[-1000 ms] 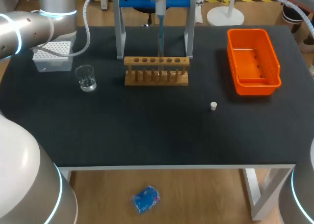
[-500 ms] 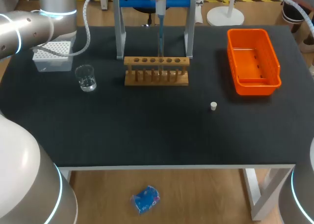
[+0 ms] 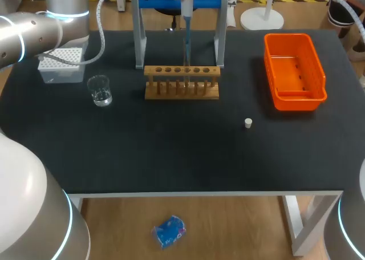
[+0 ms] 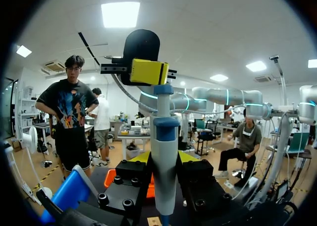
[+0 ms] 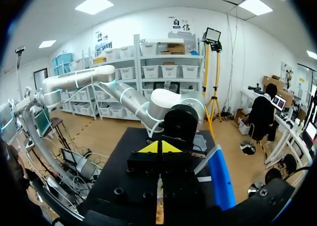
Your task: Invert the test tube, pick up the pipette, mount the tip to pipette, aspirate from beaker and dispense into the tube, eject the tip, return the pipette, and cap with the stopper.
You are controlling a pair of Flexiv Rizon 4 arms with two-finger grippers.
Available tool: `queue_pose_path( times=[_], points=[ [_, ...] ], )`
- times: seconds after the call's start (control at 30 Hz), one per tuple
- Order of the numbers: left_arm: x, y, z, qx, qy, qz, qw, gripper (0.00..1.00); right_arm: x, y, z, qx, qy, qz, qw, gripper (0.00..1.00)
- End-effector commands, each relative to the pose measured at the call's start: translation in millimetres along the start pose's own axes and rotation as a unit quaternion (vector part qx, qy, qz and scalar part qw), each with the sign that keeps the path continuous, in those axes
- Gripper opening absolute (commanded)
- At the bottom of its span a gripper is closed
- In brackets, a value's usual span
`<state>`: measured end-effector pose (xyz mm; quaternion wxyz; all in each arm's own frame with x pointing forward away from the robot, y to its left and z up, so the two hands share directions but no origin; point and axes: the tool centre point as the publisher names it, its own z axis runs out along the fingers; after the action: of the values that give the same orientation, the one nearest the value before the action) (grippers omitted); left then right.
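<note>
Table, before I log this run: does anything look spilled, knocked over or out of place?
Nothing stands out. The beaker stands upright with no spill around it, the rack sits square, the pipette is upright over it, and the stopper lies apart on the table.

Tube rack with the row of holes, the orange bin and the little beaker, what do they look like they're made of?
Light-brown tube rack: looks like unpainted wood, tan and matt, with dowel-like posts.
Orange rectangular bin: probably moulded plastic, one uniform bright colour with a slight sheen.
Small clear beaker: transparent, so glass or clear plastic; I cannot tell which.
</note>
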<state>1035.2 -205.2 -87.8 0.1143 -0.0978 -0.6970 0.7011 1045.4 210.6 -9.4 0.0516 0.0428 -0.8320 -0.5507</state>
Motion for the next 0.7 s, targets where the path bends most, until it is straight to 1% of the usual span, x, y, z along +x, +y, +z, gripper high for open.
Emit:
queue_pose_path(
  times=[0.03,0.3,0.33,0.37,0.4,0.43,0.57,0.7],
  points=[
    [-0.6,-1.1,0,-0.001,0.001,0.000,1.000,0.00,-3,3,-1,0.002,0.002,-0.002,1.000,0.00],
    [-0.6,-1.1,0,-0.001,0.001,0.000,1.000,0.00,-3,8,-4,-0.001,-0.001,-0.007,1.000,0.00],
    [-0.6,-1.1,0,-0.001,0.001,0.000,1.000,0.00,-3,10,-7,-0.001,-0.004,-0.009,1.000,0.23],
    [-0.6,-1.1,0,-0.001,0.001,0.000,1.000,0.00,-2,12,-10,0.000,-0.006,-0.010,1.000,0.35],
    [-0.6,-1.1,0,-0.001,0.001,0.000,1.000,0.00,-2,13,-13,0.000,-0.008,-0.011,1.000,0.44],
    [-0.6,-1.1,0,-0.001,0.001,0.000,1.000,0.00,0,15,-17,0.000,-0.011,-0.011,1.000,1.00],
    [-0.6,-1.1,0,-0.001,0.001,0.000,1.000,0.00,7,16,-32,0.006,-0.016,-0.013,1.000,1.00],
    [-0.6,-1.1,0,-0.001,0.001,0.000,1.000,0.00,18,9,-49,0.016,-0.020,-0.017,1.000,1.00]
  ],
)
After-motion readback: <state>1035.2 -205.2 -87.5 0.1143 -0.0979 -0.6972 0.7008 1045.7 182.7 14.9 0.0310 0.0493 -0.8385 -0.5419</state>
